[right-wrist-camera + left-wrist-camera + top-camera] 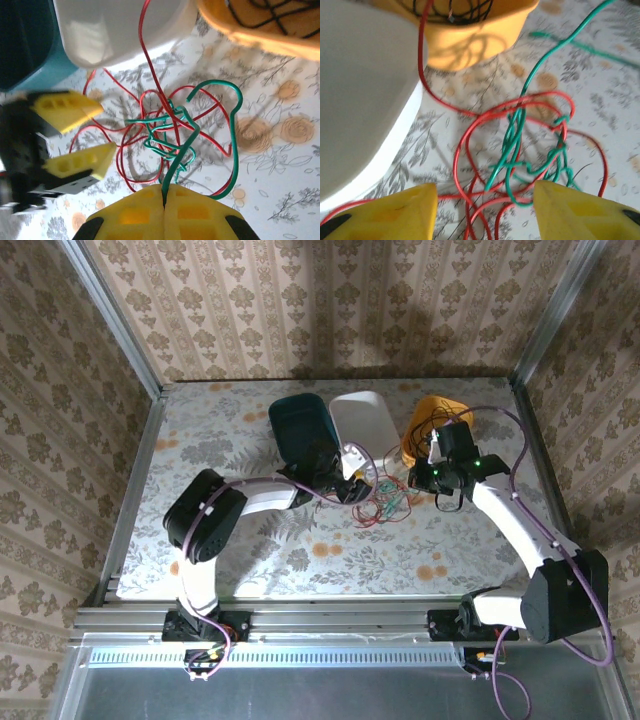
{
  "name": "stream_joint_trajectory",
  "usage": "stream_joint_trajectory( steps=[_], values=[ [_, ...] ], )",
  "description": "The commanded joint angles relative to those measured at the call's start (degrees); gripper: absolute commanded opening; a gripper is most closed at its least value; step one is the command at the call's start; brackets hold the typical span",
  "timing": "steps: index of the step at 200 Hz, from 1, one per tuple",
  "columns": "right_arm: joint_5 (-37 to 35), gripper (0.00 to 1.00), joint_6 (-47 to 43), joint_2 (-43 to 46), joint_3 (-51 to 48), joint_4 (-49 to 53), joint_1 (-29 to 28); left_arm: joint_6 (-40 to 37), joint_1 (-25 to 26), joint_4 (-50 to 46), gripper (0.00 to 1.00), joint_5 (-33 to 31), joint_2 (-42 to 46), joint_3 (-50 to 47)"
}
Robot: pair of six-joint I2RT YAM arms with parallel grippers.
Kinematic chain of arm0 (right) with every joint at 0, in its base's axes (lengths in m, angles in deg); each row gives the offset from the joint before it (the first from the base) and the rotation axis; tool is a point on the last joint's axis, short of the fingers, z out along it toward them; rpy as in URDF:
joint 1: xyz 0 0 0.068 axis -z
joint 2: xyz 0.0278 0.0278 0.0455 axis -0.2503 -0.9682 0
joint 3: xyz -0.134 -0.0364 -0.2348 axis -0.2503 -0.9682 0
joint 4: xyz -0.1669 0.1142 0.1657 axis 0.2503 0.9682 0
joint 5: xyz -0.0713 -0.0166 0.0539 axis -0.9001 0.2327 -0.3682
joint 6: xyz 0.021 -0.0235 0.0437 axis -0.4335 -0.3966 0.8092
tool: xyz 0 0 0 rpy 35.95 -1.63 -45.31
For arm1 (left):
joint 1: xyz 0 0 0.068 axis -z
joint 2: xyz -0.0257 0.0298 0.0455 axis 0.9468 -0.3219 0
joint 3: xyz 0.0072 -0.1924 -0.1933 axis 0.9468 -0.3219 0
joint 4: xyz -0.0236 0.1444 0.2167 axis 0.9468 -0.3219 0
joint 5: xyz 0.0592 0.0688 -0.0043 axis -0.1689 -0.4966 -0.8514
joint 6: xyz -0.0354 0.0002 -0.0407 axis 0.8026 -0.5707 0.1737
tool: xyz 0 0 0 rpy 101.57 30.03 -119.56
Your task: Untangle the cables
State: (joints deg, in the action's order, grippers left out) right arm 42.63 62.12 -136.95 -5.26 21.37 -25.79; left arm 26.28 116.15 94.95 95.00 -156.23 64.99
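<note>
One green cable (pixel 220 83) is knotted with a red cable (pixel 140 42) on the worktop (pixel 230 430), just before three bins: teal (pixel 300 420), white (pixel 365 418) and yellow (pixel 470 40). The right hand (pixel 164 192) is clamped on the green cable; the left hand (pixel 485 200) is spread apart over the tangle.

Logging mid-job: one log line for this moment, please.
right gripper: shut on green cable | left gripper: open, over tangle | red cable: knotted with green
</note>
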Motion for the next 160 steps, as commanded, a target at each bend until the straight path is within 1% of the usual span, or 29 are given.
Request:
stream_joint_trajectory(
  steps=[1, 24, 45, 76, 83, 108, 135, 147, 160],
  values=[
    [2.77, 0.00, -0.09, -2.61, 0.18, 0.04, 0.00, -0.26, 0.34, 0.24, 0.56, 3.42, -0.53, 3.94],
    [3.77, 0.00, 0.64, -4.04, 1.62, -1.26, -0.05, -0.80, 1.13, -0.48, 0.55, 4.12, -4.23, 8.28],
    [3.54, 0.00, 0.39, -4.36, 2.69, -0.80, 0.02, 0.36, 1.48, -0.30, 0.54, 6.43, -7.19, 11.59],
    [2.43, 0.00, 1.12, -4.02, 3.02, -0.80, 0.88, 0.81, 1.48, -1.86, 0.51, 8.85, -9.52, 13.18],
    [2.50, 0.00, 1.64, -3.92, 2.89, -1.04, 1.25, 1.46, 1.39, -1.61, 0.49, 8.96, -9.87, 12.97],
    [4.69, 0.00, 3.62, -3.57, 2.37, -2.93, 2.79, 5.15, 0.35, 0.84, 0.37, 10.48, -11.97, 13.00],
    [7.67, 0.00, 5.10, -3.40, 2.57, -3.95, 3.94, 3.83, 0.75, -2.28, 0.27, 11.26, -15.89, 16.46],
    [8.43, 0.00, 5.45, -2.81, 2.61, -3.91, 4.32, 3.64, 0.82, -2.73, 0.24, 10.59, -16.93, 17.25],
    [9.27, 0.00, 6.05, -1.67, 2.43, -6.26, 4.78, 3.56, 0.79, -2.76, 0.22, 9.51, -17.69, 17.40]
  ],
)
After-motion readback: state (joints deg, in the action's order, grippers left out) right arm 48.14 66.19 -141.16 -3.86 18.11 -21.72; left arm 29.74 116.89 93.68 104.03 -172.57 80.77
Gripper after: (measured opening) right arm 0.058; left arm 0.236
